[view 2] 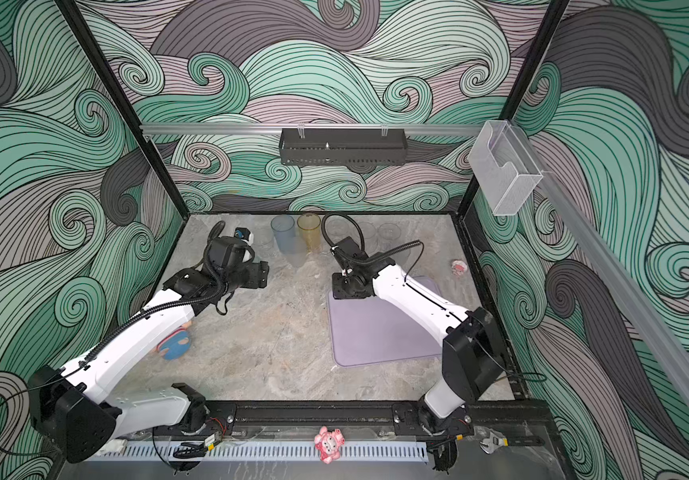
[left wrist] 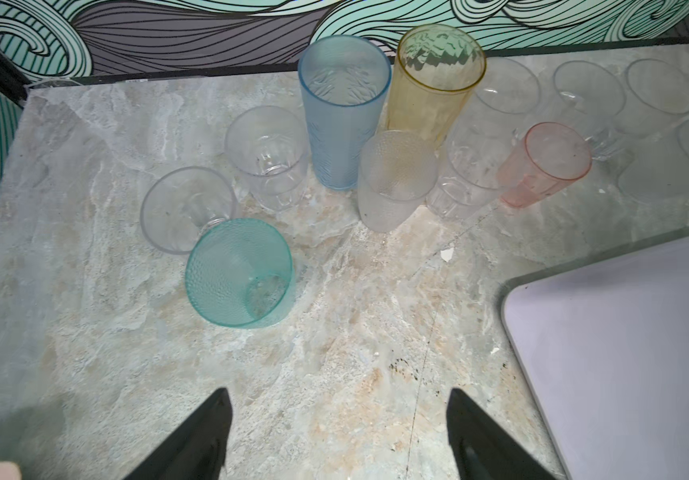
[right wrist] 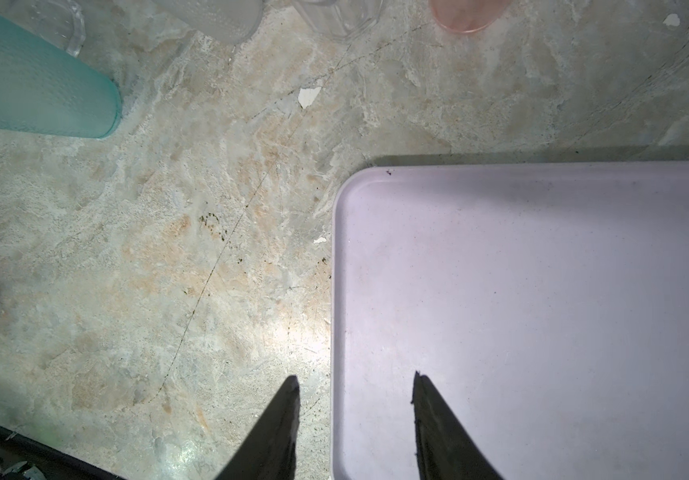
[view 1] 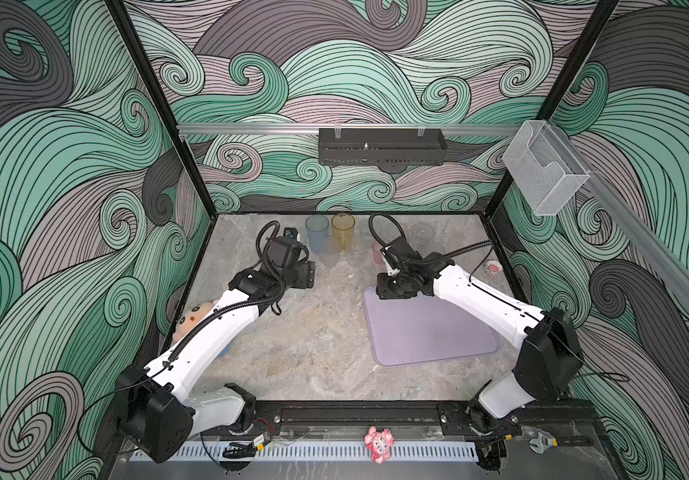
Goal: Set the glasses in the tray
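The glasses stand bunched at the back of the table. In the left wrist view I see a tall blue one (left wrist: 344, 112), an amber one (left wrist: 434, 83), a teal one (left wrist: 238, 274), a pink one (left wrist: 544, 164), a frosted one (left wrist: 394, 180) and several clear ones (left wrist: 265, 156). The blue glass (view 1: 317, 237) and the amber glass (view 1: 343, 232) also show in a top view. The lilac tray (view 1: 430, 328) lies bare on the right. My left gripper (left wrist: 338, 392) is open and holds nothing, short of the teal glass. My right gripper (right wrist: 355, 376) is open and holds nothing, astride the tray's rim (right wrist: 336, 291).
A plush toy (view 1: 193, 318) lies under the left arm. A small pink object (view 1: 492, 267) sits near the right wall. On the walls hang a black basket (view 1: 380, 145) and a clear box (view 1: 546, 170). A pink figure (view 1: 378, 442) and a wrench (view 1: 540, 442) lie on the front rail.
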You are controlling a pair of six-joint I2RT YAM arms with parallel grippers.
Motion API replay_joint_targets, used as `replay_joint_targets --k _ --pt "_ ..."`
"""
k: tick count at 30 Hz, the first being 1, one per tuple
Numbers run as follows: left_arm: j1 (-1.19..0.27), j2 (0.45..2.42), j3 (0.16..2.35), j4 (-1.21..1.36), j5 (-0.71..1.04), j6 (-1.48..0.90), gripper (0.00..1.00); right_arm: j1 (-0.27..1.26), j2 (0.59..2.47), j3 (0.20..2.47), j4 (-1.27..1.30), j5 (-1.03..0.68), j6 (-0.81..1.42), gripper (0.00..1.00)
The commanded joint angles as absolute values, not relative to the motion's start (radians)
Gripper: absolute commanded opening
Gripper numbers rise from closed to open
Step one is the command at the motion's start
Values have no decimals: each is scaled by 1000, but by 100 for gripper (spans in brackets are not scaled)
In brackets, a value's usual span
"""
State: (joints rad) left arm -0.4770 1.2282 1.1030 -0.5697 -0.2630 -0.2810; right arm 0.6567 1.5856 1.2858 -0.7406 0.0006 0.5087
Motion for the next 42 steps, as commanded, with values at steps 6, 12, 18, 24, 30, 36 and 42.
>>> replay_joint_targets --k 6,12,18,24,30,36,42 --pt "-355 1226 1200 -627 -285 -280 84 644 1535 1258 -704 2 502 48" --pt "-216 1295 1252 -631 -194 -277 83 641 1514 1241 -694 -11 502 49" --pt "-195 1398 1337 -622 -140 -266 81 641 1521 1228 -692 -15 491 49" --pt "-194 1542 1454 -599 -52 -297 73 640 1534 1216 -684 1 475 49" --pt "-194 1724 1626 -605 41 -287 64 636 1535 1211 -678 -2 463 49" --pt "-195 1890 1790 -638 33 -296 61 634 1530 1174 -651 -43 475 49" --pt "-213 1993 1876 -603 33 -302 57 634 1536 1138 -626 -61 473 49"
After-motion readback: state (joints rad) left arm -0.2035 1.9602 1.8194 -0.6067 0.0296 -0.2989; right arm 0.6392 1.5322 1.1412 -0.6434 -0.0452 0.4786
